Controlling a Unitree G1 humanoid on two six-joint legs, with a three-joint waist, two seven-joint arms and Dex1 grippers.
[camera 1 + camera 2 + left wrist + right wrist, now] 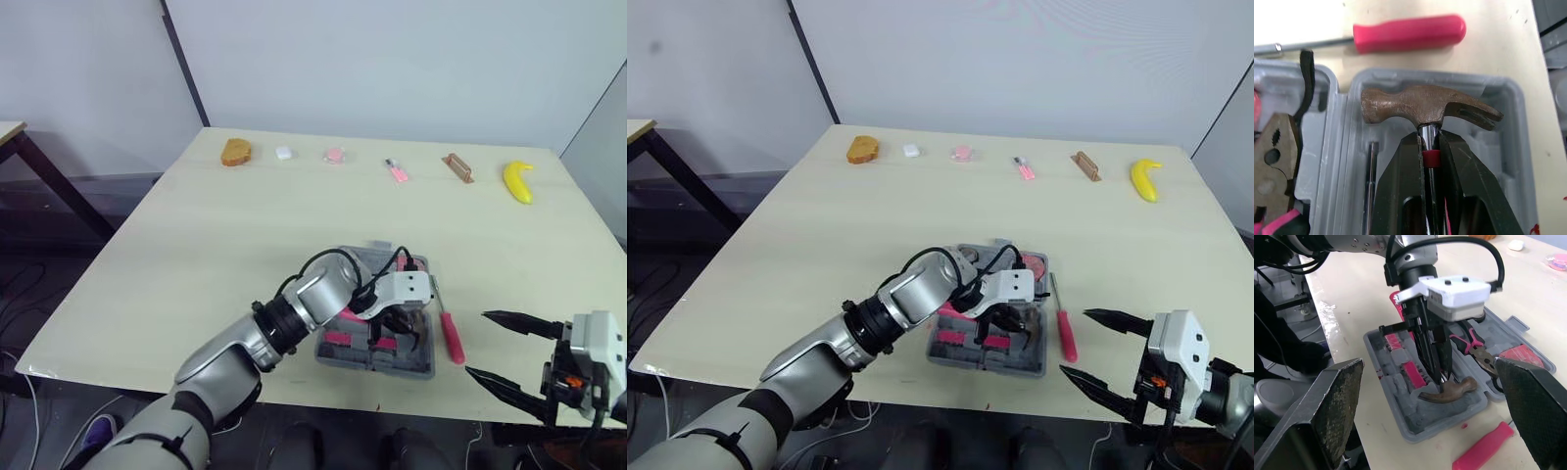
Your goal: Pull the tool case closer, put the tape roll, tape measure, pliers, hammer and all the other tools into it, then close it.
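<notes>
The grey tool case (423, 370) lies open near the table's front edge. My left gripper (1429, 137) reaches down into it, shut on the neck of the hammer (1415, 103), whose brown head is held low over the case's front right. Pliers (1476, 350) with pink handles lie in the case beside it, and a red flat item (1522, 355) sits in the far half. A screwdriver (452, 338) with a red handle lies on the table just right of the case. My right gripper (477, 343) hovers open over the table's front right part, holding nothing.
Along the far edge sit a brown bread-like piece (236, 151), a white bit (284, 153), a pink round item (335, 155), a small pink tool (397, 171), a brown block (458, 167) and a banana (517, 181). A side table (10, 132) stands at the left.
</notes>
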